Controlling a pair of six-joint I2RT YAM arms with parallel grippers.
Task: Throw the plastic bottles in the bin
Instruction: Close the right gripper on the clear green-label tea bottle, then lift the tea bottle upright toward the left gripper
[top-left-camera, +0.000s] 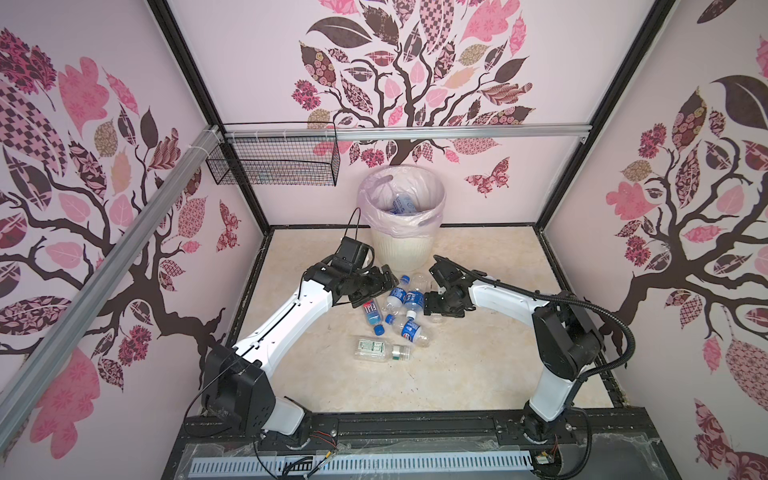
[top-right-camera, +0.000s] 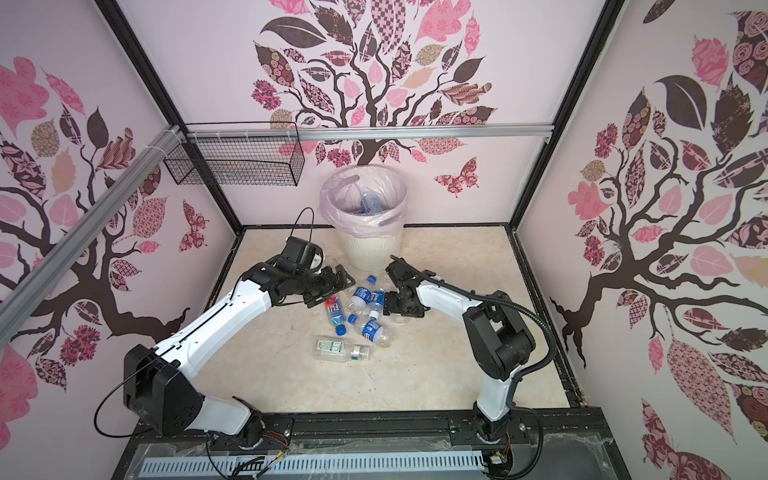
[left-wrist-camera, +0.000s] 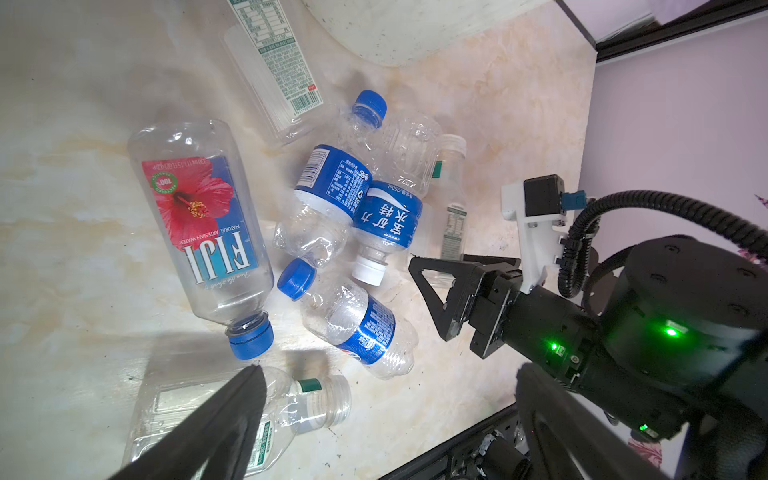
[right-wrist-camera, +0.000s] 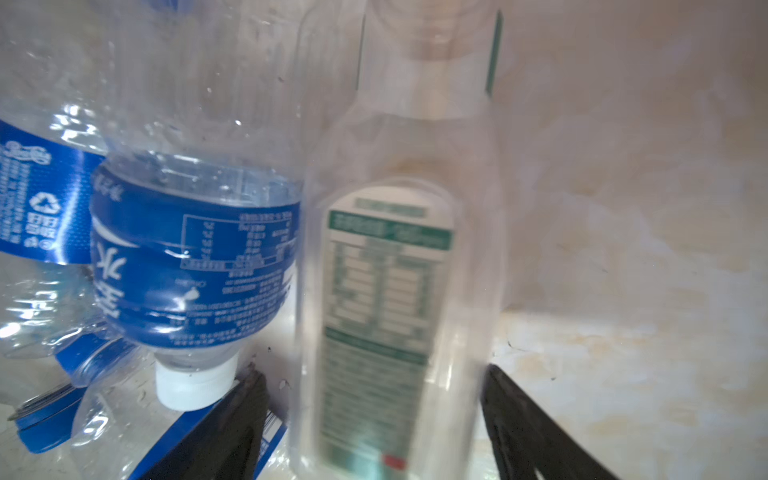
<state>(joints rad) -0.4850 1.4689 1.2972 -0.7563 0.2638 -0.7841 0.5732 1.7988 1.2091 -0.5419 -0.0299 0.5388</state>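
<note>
Several plastic bottles lie in a heap on the beige floor in front of the bin (top-left-camera: 399, 249) (top-right-camera: 368, 249). Among them are a Fiji bottle (top-left-camera: 371, 311) (left-wrist-camera: 199, 224), blue-labelled ones (top-left-camera: 414, 300) (left-wrist-camera: 386, 216) and a white-labelled clear one (top-left-camera: 380, 349) (top-right-camera: 338, 348). More bottles (top-left-camera: 402, 203) sit inside the pink-lined bin. My right gripper (right-wrist-camera: 374, 374) (top-left-camera: 432, 309) is low on the floor, its fingers either side of a clear green-labelled bottle (right-wrist-camera: 386, 270) with a gap still showing on one side. My left gripper (left-wrist-camera: 390, 415) (top-left-camera: 374, 286) hovers wide open above the heap, holding nothing.
A black wire mesh basket (top-left-camera: 274, 162) hangs on the back wall's rail, left of the bin. Patterned walls enclose the floor on three sides. A black frame rail (top-left-camera: 415, 428) runs along the front between the arm bases.
</note>
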